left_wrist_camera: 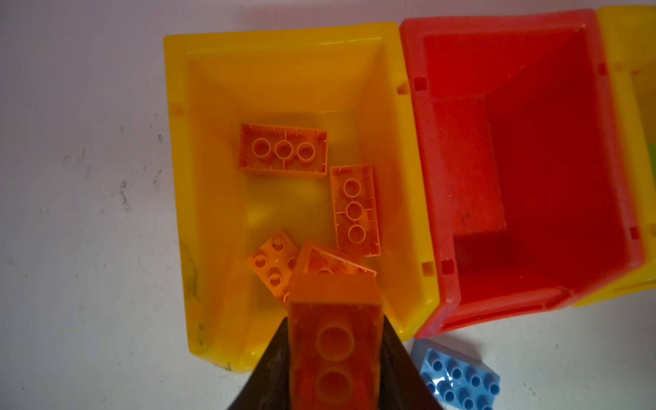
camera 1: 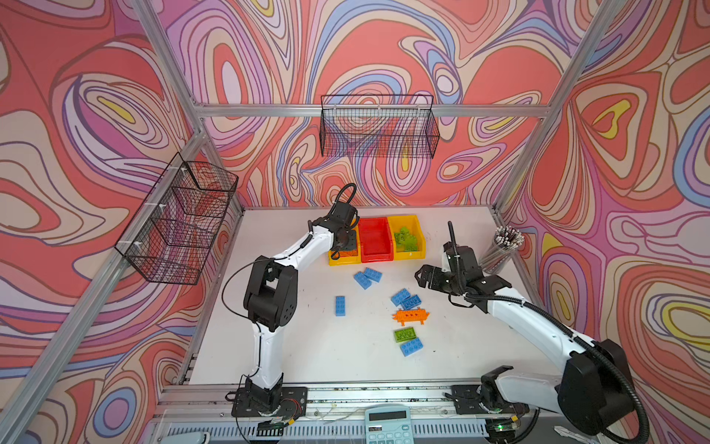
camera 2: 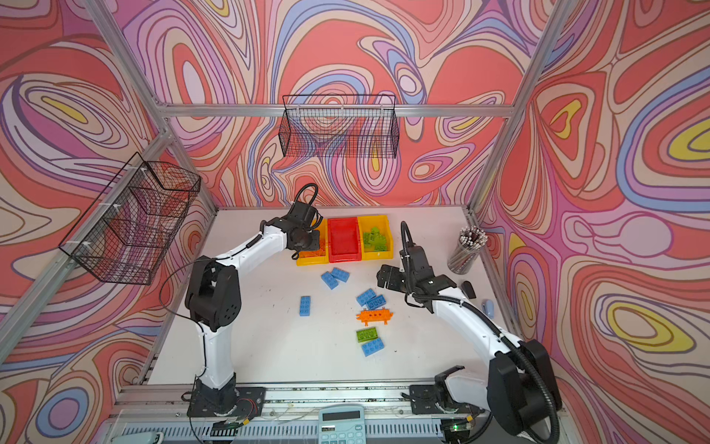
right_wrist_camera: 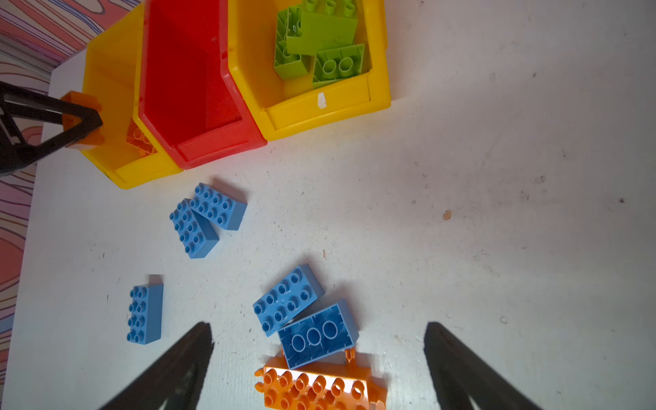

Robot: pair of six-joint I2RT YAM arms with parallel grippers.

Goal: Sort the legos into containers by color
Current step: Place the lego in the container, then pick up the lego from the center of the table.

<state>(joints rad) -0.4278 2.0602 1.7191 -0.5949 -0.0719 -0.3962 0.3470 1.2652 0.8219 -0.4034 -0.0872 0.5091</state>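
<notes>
My left gripper (left_wrist_camera: 334, 321) hangs over the near end of the left yellow container (left_wrist_camera: 277, 39), shut on an orange lego (left_wrist_camera: 335, 355). Several orange legos (left_wrist_camera: 283, 149) lie inside that bin. The red container (left_wrist_camera: 497, 26) beside it holds nothing. Green legos (right_wrist_camera: 319, 35) fill the right yellow container (right_wrist_camera: 319, 106). Several blue legos (camera 1: 340, 305) (camera 1: 367, 277) (camera 1: 406, 299) (camera 1: 411, 346), one green lego (camera 1: 405, 334) and a long pronged orange piece (camera 1: 410, 316) lie on the white table. My right gripper (right_wrist_camera: 317, 326) is open, hovering above the blue pair and the pronged piece.
Black wire baskets hang on the left wall (camera 1: 180, 223) and the back wall (camera 1: 378, 127). A cup of pencils (camera 1: 503, 250) stands at the table's right edge. A calculator (camera 1: 388, 424) sits on the front rail. Metal frame posts bound the table.
</notes>
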